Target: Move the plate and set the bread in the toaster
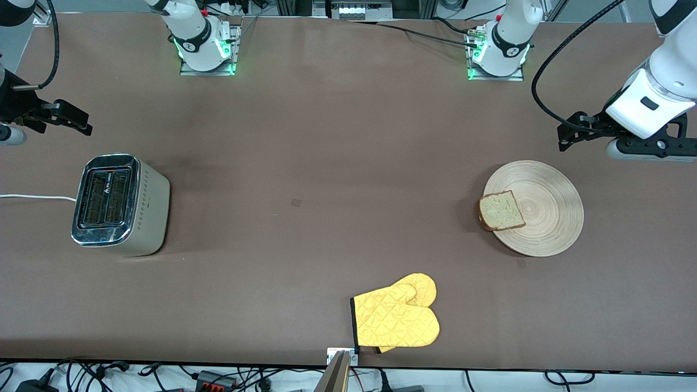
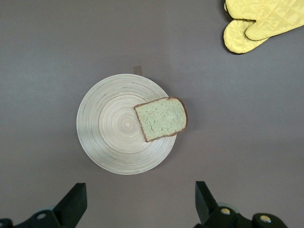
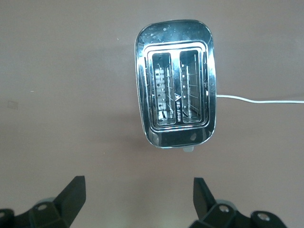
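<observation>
Front view shows both arms waiting, raised; the left gripper (image 2: 137, 206) hangs wide open and empty over the table beside the plate (image 1: 550, 218); the right gripper (image 3: 137, 206), equally wide and empty, hangs above the table by the toaster (image 1: 121, 204); the bread (image 1: 501, 210) lies flat, overhanging the plate's rim toward the toaster; toaster slots face up; a yellow oven mitt (image 1: 397, 318) rests on the brown table (image 1: 305, 163)

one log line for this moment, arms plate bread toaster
left gripper open, above plate | right gripper open, above toaster | bread overhanging plate rim | toaster slots empty
</observation>
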Robot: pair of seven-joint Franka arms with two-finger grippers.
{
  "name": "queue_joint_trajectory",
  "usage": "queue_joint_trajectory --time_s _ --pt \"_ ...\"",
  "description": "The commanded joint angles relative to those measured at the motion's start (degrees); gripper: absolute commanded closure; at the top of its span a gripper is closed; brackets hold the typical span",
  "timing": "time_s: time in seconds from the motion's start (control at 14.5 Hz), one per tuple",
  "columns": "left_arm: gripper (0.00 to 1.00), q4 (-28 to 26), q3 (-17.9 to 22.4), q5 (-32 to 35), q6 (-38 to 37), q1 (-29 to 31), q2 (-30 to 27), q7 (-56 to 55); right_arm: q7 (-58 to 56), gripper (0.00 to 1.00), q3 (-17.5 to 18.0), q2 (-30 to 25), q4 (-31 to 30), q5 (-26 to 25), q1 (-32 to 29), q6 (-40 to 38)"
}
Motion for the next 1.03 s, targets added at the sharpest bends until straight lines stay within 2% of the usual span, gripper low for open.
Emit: queue_joint_trajectory --time_s 0.0,0.96 --pt "0.0 -0.1 0.3 -0.6 -0.6 -0.3 -0.6 -0.1 -1.0 0.0 0.2 -1.3 -1.2 0.7 -0.2 -0.3" --pt "0.0 -0.1 0.3 -0.6 -0.6 -0.2 -0.6 -0.2 -1.0 0.0 0.1 -0.1 -0.5 0.6 -0.2 0.6"
